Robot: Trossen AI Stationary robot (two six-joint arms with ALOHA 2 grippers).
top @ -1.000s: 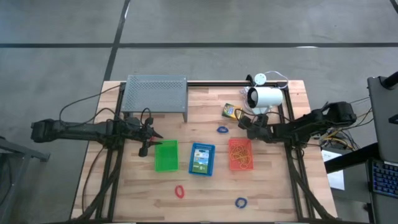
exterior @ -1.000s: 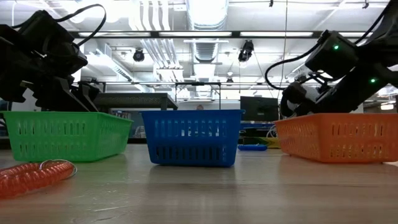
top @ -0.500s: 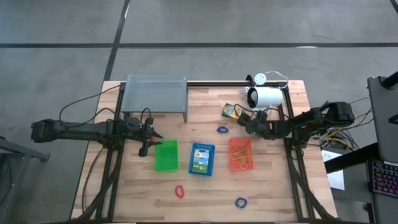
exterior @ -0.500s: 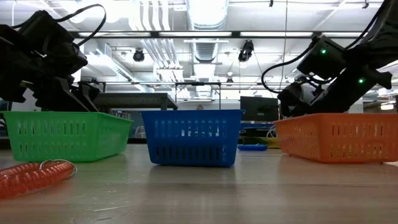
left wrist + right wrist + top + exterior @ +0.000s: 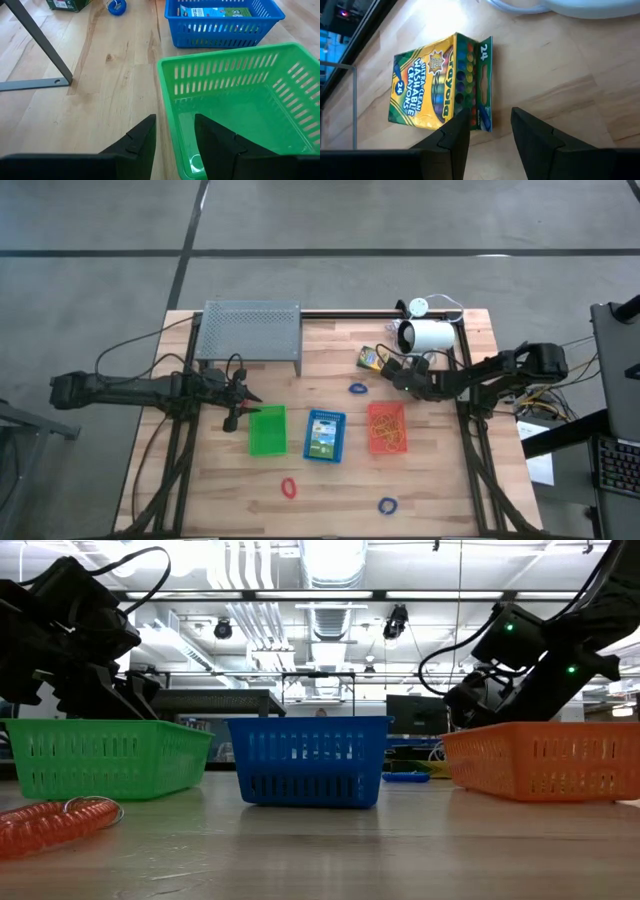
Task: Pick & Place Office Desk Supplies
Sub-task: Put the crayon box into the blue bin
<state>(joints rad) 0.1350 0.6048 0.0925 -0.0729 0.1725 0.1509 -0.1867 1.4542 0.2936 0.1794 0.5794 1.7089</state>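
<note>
Bench (image 5: pixel 440 480): wood.
Crayon box (image 5: pixel 440 82): flat near lamp (image 5: pixel 428 336), long axis across my right claw (image 5: pixel 487 127), unclenched just short.
Blue bin (image 5: pixel 324 436): one box.
Green bin (image 5: pixel 240 115): empty, my left claw (image 5: pixel 175 135) open at rim.

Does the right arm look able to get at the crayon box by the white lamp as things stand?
Probably yes. The right gripper hangs just short of the crayon box, fingers open, with only bare table between them. The box lies flat, and the white lamp stands off to one side.
</note>
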